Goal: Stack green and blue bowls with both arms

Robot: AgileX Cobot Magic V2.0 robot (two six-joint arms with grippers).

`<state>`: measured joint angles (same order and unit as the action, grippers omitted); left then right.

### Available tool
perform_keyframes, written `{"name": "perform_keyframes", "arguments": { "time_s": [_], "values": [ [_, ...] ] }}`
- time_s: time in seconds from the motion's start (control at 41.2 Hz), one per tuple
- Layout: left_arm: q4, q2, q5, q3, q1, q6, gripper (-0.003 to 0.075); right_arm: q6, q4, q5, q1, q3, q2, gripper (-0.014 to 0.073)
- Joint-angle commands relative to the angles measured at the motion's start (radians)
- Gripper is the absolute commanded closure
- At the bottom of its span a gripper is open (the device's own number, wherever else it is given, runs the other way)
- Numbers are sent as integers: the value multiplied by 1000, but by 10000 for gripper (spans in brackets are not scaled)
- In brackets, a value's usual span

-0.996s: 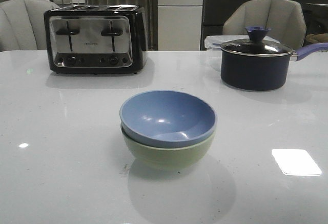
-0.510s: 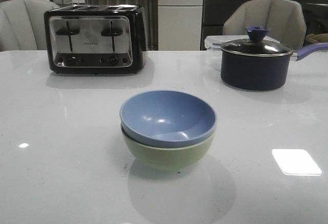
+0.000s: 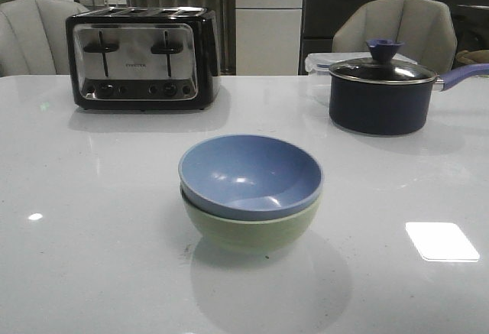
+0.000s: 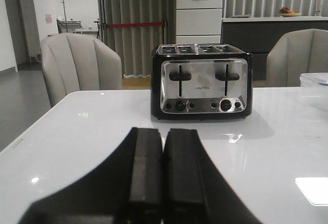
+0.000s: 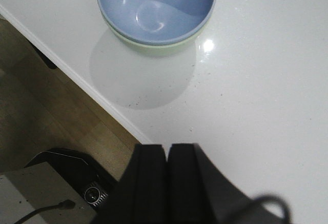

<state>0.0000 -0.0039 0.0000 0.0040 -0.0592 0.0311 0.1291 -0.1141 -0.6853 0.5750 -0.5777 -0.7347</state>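
Though blurred, toaster [image 4: 201, 81] label shows.

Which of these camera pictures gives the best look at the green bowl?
The front view: the green bowl shows its whole side, with the blue bowl nested in it. The right wrist view shows only a sliver of green below the blue rim. The left wrist view misses it entirely.

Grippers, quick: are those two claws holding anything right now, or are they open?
Left gripper: closed, holding nothing.
Right gripper: closed, holding nothing; the blue bowl sits in the green bowl, away from it.
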Motion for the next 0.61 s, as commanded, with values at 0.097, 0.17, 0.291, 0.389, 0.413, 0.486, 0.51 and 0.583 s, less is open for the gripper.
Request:
{"name": "perform_keyframes", "arguments": {
  "time_s": [0.097,0.17,0.291,0.389,0.413,0.486,0.51,0.583],
  "values": [
    [-5,-22,-86,4,-1,2,627,2,1,64,-5,-26,7,537],
    [-5,-22,-86,4,-1,2,627,2,1,68,-5,-22,10,537],
    [-5,-21,-86,4,-1,2,627,2,3,91,-43,23,64,537],
    [-5,-21,-86,4,-1,2,627,3,5,194,-126,104,158,537],
    [-5,-21,-86,4,-1,2,627,3,5,230,-153,124,193,537],
    [-5,-21,-86,4,1,2,627,3,5,329,-222,200,288,537],
    [-5,-21,-86,4,1,2,627,3,5,360,-242,233,318,537],
    [-5,-21,-86,4,1,2,627,3,5,466,-313,322,426,537]
  ]
}}
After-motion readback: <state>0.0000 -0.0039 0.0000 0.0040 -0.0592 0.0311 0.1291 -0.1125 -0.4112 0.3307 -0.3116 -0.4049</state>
